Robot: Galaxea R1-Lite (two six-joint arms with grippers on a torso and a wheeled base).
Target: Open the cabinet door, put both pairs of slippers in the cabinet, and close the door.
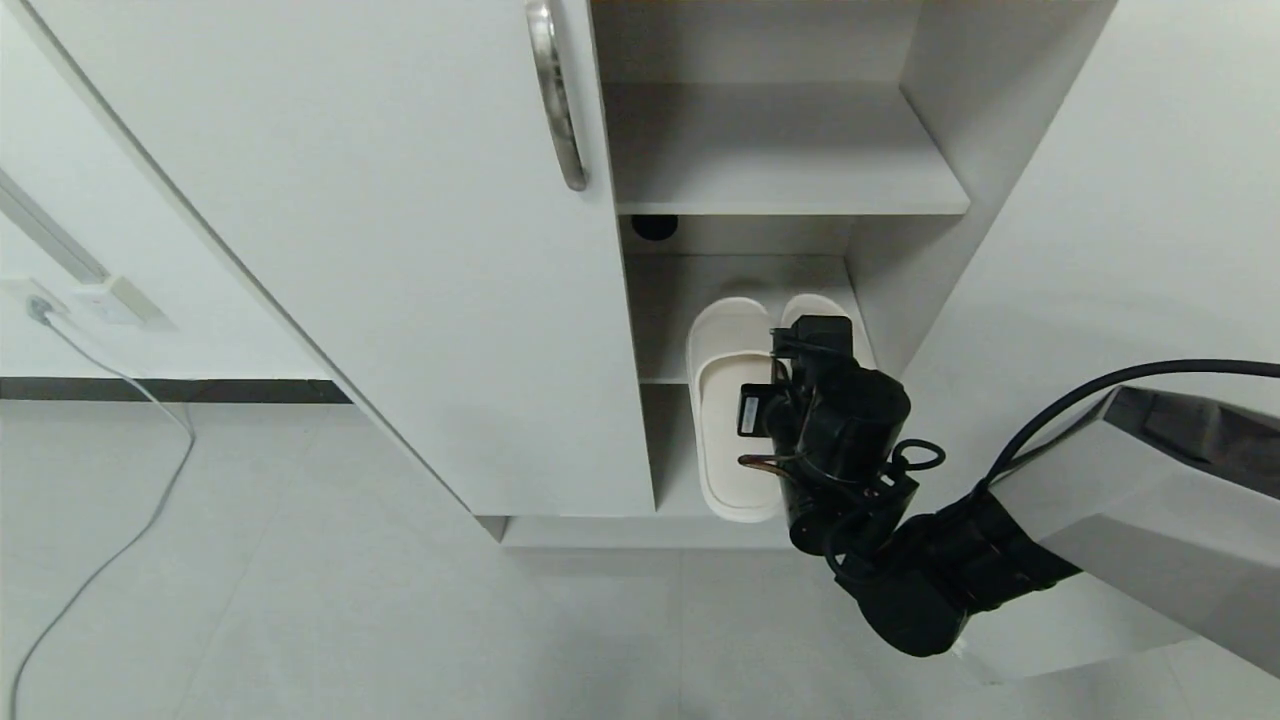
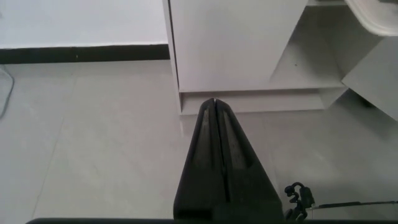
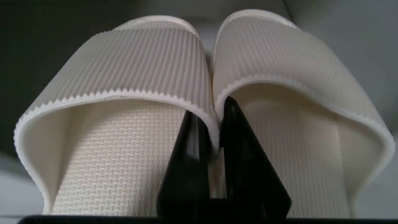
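Note:
A pair of cream slippers (image 1: 728, 400) (image 3: 124, 99) lies side by side, toes inside the open cabinet's compartment below the upper shelf (image 1: 780, 160), heels sticking out past the front edge. My right gripper (image 1: 800, 345) (image 3: 214, 121) is shut on the slippers, pinching the two inner strap edges together. The closed cabinet door (image 1: 400, 250) with its metal handle (image 1: 556, 100) stands to the left of the opening. Low over the floor, my left gripper (image 2: 214, 106) is shut on nothing and points at the cabinet base (image 2: 249, 99).
A grey cable (image 1: 150, 500) runs over the floor tiles at the left from a wall socket (image 1: 110, 300). A dark round hole (image 1: 655, 227) shows in the cabinet's back. A white panel (image 1: 1130, 200) borders the opening on the right.

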